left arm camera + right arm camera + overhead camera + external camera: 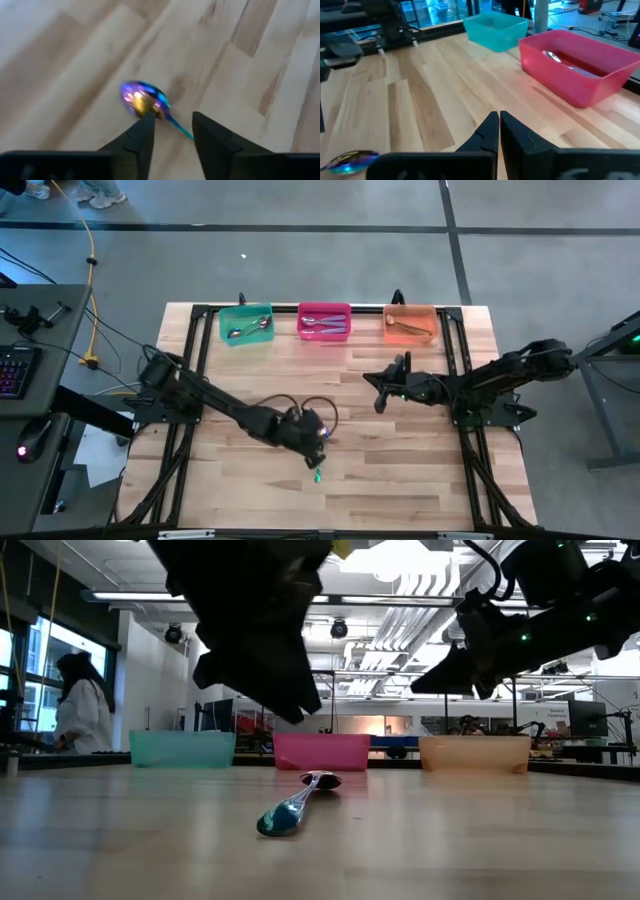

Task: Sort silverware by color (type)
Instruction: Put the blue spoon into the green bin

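Note:
One spoon [296,805] with a green-iridescent handle lies flat on the wooden table near its front middle, also seen as the spoon [318,475]. My left gripper [172,122] hangs open just above it, and the spoon's handle [179,129] shows in the gap between the fingers. The low view shows the left gripper [285,690] clear of the spoon. My right gripper [499,120] is shut on nothing and hovers right of the table's middle [381,395], pointing toward the left.
Three bins stand in a row at the far edge: teal [246,323], pink [324,321] and orange [410,323], each with spoons inside. Bare wood lies between the bins and the arms. A person [82,712] stands in the room beyond the table.

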Controlling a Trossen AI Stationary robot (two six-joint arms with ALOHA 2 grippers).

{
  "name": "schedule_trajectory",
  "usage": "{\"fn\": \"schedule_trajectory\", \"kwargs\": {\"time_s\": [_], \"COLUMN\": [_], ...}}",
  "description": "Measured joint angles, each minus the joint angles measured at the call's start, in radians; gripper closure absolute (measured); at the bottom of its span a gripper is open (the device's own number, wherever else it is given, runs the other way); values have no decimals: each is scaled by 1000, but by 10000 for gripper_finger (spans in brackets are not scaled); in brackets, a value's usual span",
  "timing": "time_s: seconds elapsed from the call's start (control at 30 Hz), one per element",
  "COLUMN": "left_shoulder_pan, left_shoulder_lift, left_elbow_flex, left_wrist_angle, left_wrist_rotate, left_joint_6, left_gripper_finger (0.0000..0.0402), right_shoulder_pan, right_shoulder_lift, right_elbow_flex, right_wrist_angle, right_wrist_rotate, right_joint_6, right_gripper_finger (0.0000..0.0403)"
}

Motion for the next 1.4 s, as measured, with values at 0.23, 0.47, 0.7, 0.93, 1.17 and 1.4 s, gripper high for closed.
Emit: {"fn": "schedule_trajectory", "kwargs": {"time_s": [0.23,0.47,0.7,0.93,1.17,1.4], "left_shoulder_pan": [-22,-21,-10,16,9,3], "left_shoulder_lift": [143,229,245,247,246,260], "left_elbow_flex": [134,181,181,180,180,180], "left_wrist_angle": [-41,-80,-151,-16,35,132], "left_wrist_rotate": [81,32,-90,-31,-13,-38], "left_joint_6": [-179,-352,-366,-323,-445,-460], "left_gripper_finger": [239,236,256,273,216,188], "right_shoulder_pan": [14,15,15,13,13,13], "right_shoulder_lift": [0,0,0,0,0,0], "right_elbow_flex": [1,1,1,2,3,3], "right_wrist_angle": [34,15,4,15,36,52], "right_wrist_rotate": [7,-7,-33,-35,-36,-39], "right_joint_6": [-29,-34,-56,-80,-107,-107], "right_gripper_finger": [402,402,402,402,402,402]}}
